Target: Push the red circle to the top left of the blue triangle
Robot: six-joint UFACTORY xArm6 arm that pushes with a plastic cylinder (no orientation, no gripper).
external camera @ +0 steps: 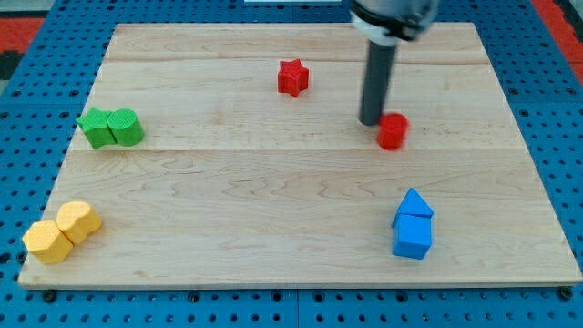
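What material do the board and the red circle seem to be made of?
The board looks like pale wood with a matte finish: grain lines and plank seams show. The red circle, beside my tip, looks painted, possibly wood or plastic; its even colour hides the material.

1 cam | high front, angled down | mid range | whole wooden board (273, 228) in frame

You won't find any readable text, label, brand, no. or sign anywhere in this view: nothing printed on the wooden board (291, 228), nothing on the coloured blocks, nothing on the dark rod (376, 77), and the blue pegboard (27, 109) around the board carries only plain holes, no markings
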